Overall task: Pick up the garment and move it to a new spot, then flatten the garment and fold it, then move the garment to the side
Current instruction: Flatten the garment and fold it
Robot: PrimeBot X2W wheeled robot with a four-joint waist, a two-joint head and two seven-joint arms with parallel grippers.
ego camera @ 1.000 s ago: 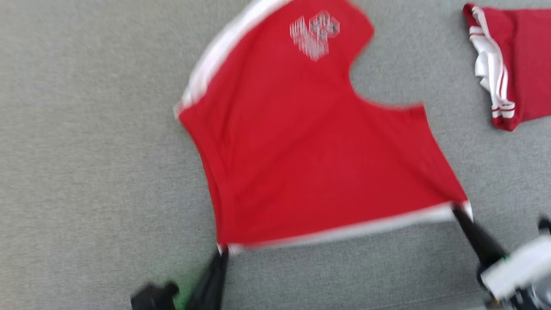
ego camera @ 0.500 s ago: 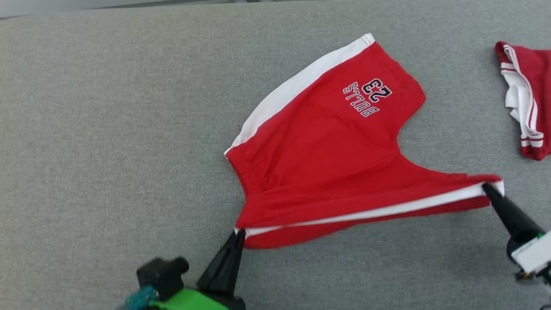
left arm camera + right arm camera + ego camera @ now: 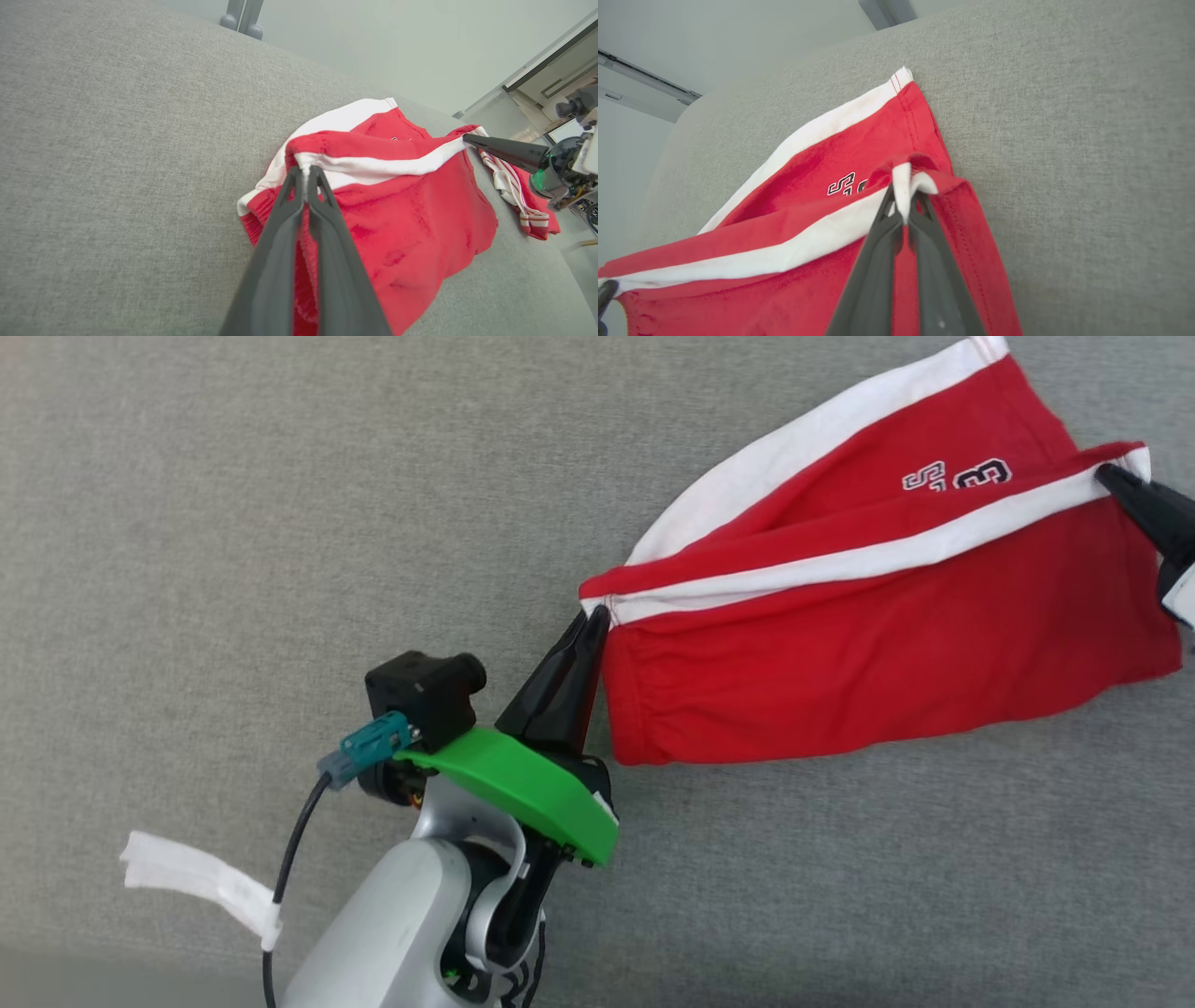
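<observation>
Head view: left end effector (image 3: 597, 616) pinches shorts (image 3: 887, 644).

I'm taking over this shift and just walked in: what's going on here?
The robot is mid-fold with red shorts on a grey upholstered surface. Its left tool is shut on the waistband end of a white side stripe and its right tool on the hem end, holding that half over the other leg. Another red and white garment lies nearby.

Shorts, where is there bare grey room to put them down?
Bare grey cushion spreads left of the shorts and left end effector, beyond the white strip; more lies between the shorts and the robot. It is crowded by the right end effector, near another red garment.
</observation>
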